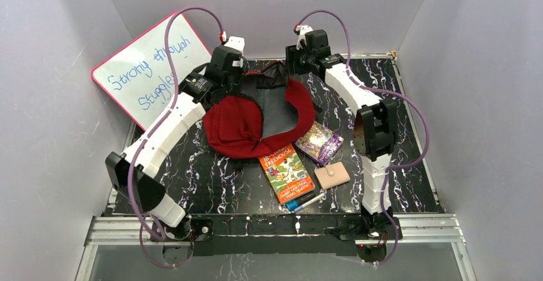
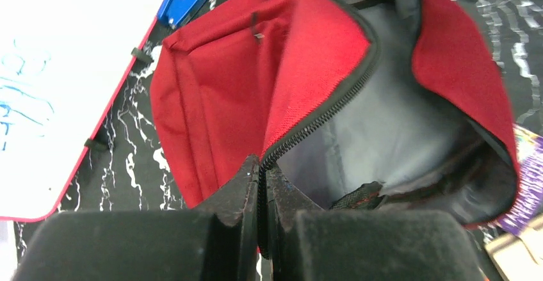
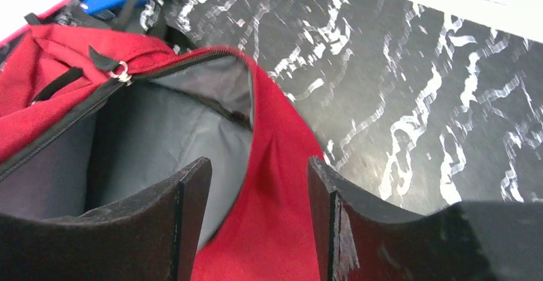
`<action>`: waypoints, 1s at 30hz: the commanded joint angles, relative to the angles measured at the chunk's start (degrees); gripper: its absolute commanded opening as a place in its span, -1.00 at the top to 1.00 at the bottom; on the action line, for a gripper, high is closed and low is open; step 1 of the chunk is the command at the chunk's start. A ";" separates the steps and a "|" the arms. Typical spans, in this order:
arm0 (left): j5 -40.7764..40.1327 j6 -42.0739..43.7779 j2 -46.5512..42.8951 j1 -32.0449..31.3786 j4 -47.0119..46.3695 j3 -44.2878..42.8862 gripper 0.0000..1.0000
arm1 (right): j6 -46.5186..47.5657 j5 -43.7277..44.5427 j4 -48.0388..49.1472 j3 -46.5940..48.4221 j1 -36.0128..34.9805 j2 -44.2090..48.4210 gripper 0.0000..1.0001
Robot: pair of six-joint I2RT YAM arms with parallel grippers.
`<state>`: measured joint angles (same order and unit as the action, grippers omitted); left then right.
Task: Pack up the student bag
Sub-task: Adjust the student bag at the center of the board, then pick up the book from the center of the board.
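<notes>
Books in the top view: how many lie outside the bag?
2: the Treehouse book at the student bag's near edge, the purple book to its right. Others may hide inside.

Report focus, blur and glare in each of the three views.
Top external: even light, sharp, whiteboard writing legible. Left wrist: whiteboard blown out white; left claw near the lens, dark and soft; student bag smeared at right. Right wrist: right claw dark, slightly soft; pale sheen on the table.

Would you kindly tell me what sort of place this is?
Probably a robot test booth: plain white walls enclose a black marbled table on an aluminium frame, with a handwritten whiteboard leaning at the back.
</notes>
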<state>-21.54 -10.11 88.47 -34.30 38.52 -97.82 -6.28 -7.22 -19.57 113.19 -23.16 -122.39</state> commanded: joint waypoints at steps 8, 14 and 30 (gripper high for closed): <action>3.71 -5.47 1.29 10.21 -9.08 8.30 1.00 | -16.69 10.62 1.07 -34.02 2.83 35.74 -0.38; 11.71 -4.14 0.42 10.66 -13.33 13.89 1.00 | -34.83 7.92 -2.58 -56.62 2.41 56.20 -0.38; 19.90 -5.51 2.30 10.66 -15.84 15.85 0.36 | -40.09 20.41 -18.87 -70.28 1.76 69.39 -0.50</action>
<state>-5.91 -14.68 91.57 -23.64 23.16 -79.94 -45.01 10.37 -37.67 45.89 -21.39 -52.86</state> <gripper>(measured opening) 0.188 0.744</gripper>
